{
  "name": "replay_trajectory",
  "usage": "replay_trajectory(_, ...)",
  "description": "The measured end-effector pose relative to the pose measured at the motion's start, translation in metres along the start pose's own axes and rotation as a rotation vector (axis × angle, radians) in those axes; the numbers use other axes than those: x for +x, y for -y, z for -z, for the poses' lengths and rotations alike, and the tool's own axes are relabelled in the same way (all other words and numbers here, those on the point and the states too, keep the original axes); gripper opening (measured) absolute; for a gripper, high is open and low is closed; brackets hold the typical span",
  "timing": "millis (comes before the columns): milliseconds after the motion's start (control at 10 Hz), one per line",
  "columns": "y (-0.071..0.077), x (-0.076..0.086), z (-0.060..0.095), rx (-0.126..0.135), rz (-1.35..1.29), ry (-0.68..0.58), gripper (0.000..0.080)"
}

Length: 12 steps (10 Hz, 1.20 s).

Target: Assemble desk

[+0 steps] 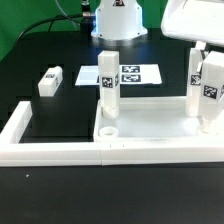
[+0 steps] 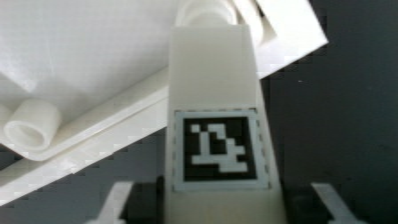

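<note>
— Nearest the lens in the exterior view?
— Caught a long low white border wall (image 1: 40, 152) along the front of the black bench (image 1: 60, 110), bent back at the exterior view's left.

— And just behind it?
— Found the white desk top (image 1: 150, 125) flat on the bench against that wall, toward the exterior view's right, rim up. Noted an open round corner socket (image 1: 108, 131) at its near left corner.

— Any legs standing?
— Counted one upright leg (image 1: 108, 88) at the far left corner, with its tag toward the camera. Saw a second leg (image 1: 211, 92) upright near the far right corner. Could not tell whether seated in a socket.

— State of the claw?
— In the wrist view, found it astride a third tagged leg, at the near right corner, and closed on it. Made out grey fingers (image 2: 128, 203) on either side.

— Farther back?
— Spotted a loose leg (image 1: 48, 80) lying on the bench at the exterior view's left, well apart from the desk top. Beyond, picked out the marker board (image 1: 135, 73) flat on the bench, then the arm's base (image 1: 118, 25) at the rear.
</note>
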<state>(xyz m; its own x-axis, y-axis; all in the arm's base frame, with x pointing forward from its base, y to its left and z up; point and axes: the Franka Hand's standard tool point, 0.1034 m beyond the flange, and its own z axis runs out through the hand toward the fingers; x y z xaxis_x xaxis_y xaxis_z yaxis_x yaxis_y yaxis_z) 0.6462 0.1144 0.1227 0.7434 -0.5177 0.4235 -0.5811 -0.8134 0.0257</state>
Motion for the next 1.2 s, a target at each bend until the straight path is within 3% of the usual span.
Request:
replay_trajectory(300, 0.0, -0.002, -0.004, -0.003, -0.003, 0.003, 0.0288)
replay_trajectory(600, 0.004, -0.001, -0.004, 0.016, -0.002, -0.008, 0.0288)
replay_trajectory(1200, 0.002, -0.002, -0.012, 0.022, 0.024, -0.004, 0.0288)
